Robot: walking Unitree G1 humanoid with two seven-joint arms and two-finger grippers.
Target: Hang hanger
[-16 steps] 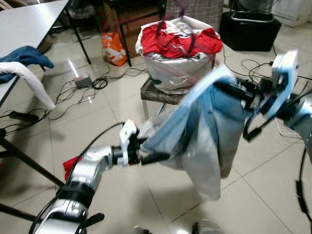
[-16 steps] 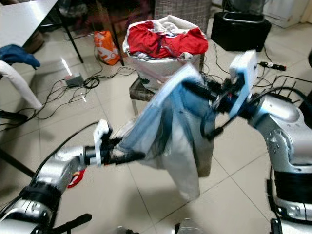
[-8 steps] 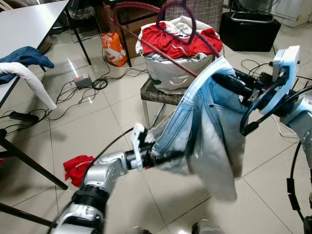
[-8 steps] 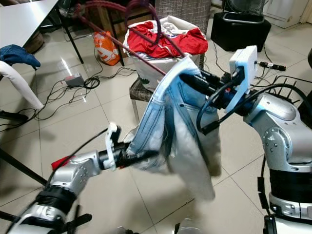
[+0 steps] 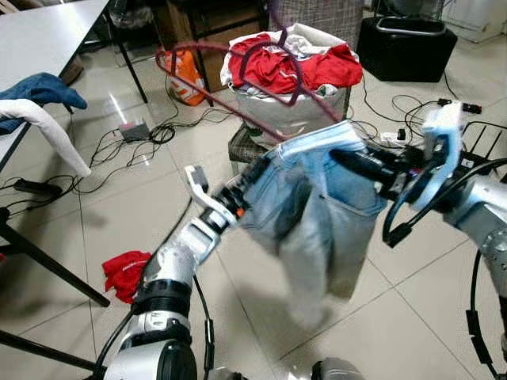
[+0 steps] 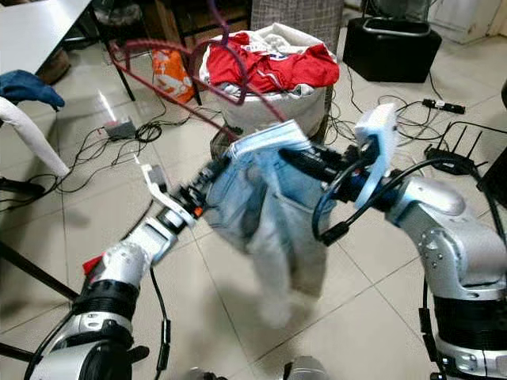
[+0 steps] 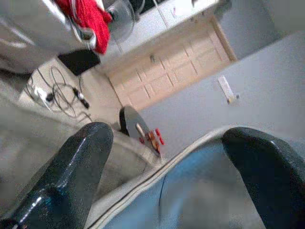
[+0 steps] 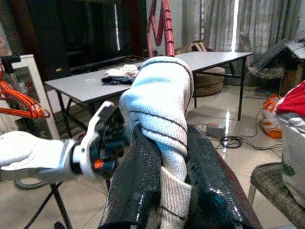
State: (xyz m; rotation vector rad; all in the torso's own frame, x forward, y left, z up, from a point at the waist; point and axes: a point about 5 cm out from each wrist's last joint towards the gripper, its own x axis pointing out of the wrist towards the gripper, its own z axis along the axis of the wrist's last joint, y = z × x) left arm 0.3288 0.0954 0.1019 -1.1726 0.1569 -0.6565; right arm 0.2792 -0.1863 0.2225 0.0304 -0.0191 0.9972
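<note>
We have the jeans (image 5: 321, 198) on the red hanger (image 6: 170, 87) held mid-air over the floor, in front of the laundry basket (image 5: 293, 119). Right gripper (image 8: 164, 186) is clenched on the waistband fold, carrying the weight. Left gripper (image 7: 162, 157) is spread, cloth between its fingers (image 7: 76, 171), likely steadying the hanger side.

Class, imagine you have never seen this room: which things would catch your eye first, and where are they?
Pale blue jeans hang mid-picture on a dark red hanger, between the left gripper and the right gripper, which is clamped on them. Behind, a bag heaped with red clothes sits on a chair.
</note>
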